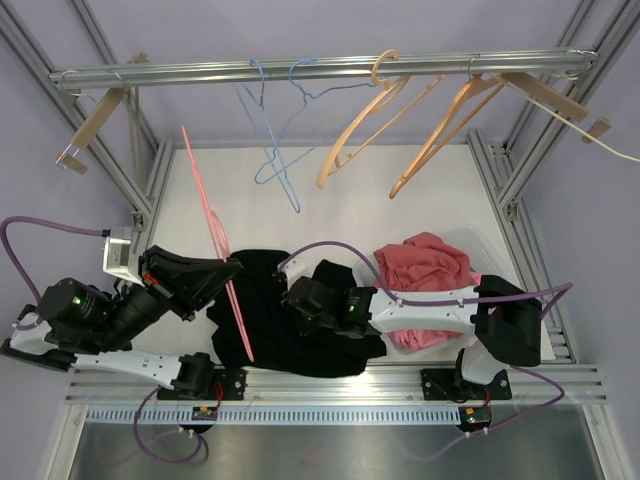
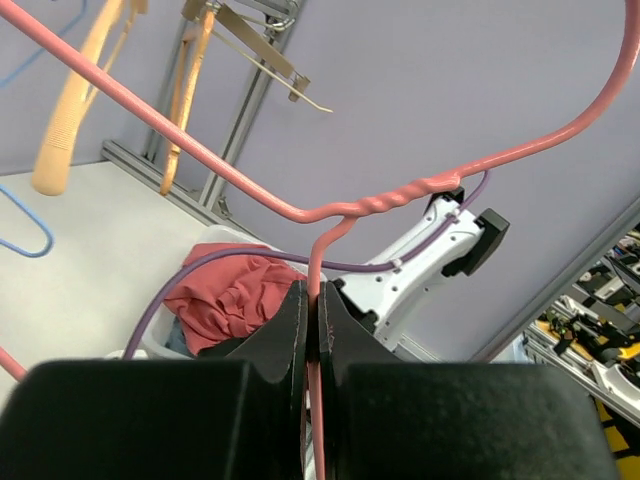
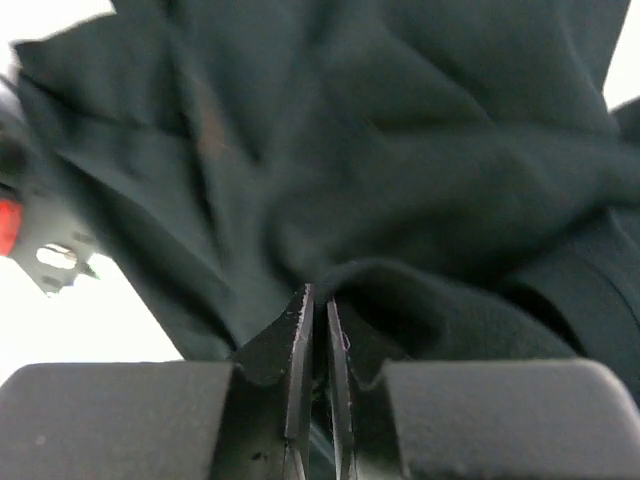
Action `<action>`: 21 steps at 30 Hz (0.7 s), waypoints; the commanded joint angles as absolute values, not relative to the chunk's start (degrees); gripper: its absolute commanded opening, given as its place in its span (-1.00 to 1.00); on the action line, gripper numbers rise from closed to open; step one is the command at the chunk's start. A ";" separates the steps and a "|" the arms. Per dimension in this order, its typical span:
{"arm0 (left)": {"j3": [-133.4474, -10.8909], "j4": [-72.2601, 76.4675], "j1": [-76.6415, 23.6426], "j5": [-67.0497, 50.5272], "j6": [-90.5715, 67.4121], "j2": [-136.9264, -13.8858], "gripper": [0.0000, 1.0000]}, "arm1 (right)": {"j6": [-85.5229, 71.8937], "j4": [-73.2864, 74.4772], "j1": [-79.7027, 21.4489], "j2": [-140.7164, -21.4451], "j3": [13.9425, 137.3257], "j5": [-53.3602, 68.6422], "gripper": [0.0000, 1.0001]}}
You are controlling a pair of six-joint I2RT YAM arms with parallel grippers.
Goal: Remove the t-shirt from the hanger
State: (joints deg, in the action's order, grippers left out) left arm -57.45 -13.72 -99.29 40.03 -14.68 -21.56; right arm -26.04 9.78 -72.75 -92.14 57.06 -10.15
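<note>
T-shirt [image 1: 265, 290], black, lies bunched at the table's [image 1: 330, 215] near edge, the right gripper [image 3: 316, 305] clenched on a fold. The left gripper [image 2: 312, 320] grasps the pink hanger [image 2: 380, 203] by its wire, crossing above the shirt's left side; bare tabletop lies beyond.

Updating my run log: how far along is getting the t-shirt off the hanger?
Done: both grasps are set. The left end effector is shut on the pink hanger below its twisted neck, and the right end effector is shut on a fold of the black t-shirt. Also done: separating them; from above, the hanger's upper part sticks out past the cloth. Left: nothing to free; its lower end is high above the shirt.
</note>
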 commanded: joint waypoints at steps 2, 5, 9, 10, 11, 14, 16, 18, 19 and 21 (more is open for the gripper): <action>-59.24 -13.18 -99.41 43.42 -10.73 -17.23 -1.00 | -24.17 1.32 -74.79 -93.86 65.90 -13.10 -0.61; -58.45 -13.18 -99.49 43.59 -9.32 -14.77 -1.00 | -24.52 1.84 -75.50 -98.25 68.37 -14.41 0.24; -57.13 -13.27 -99.41 43.95 -8.53 -13.36 -1.00 | -26.19 8.24 -75.41 -105.79 72.41 -14.50 0.88; -57.04 -13.27 -99.40 43.86 -8.53 -13.27 -1.00 | -26.80 9.39 -75.50 -106.69 72.94 -14.50 0.92; -56.69 -13.27 -99.49 43.77 -8.44 -13.01 -1.00 | -27.94 10.19 -75.59 -107.31 72.86 -14.24 0.94; -55.90 -13.27 -99.41 43.94 -8.61 -12.57 -1.00 | -29.44 12.55 -76.98 -107.49 72.07 -16.69 0.99; -55.46 -13.36 -99.49 44.03 -8.79 -12.66 -1.00 | -29.44 15.19 -78.13 -107.14 72.33 -19.76 0.99; -55.20 -13.27 -99.49 43.95 -8.96 -13.18 -1.00 | -29.79 20.20 -79.88 -107.14 73.56 -23.89 0.99; -55.11 -13.27 -99.49 43.86 -9.05 -13.27 -1.00 | -29.97 21.43 -80.41 -107.14 73.91 -25.47 0.99; -55.02 -13.27 -99.49 43.59 -9.32 -13.71 -1.00 | -30.23 24.77 -81.29 -108.28 75.05 -25.75 0.99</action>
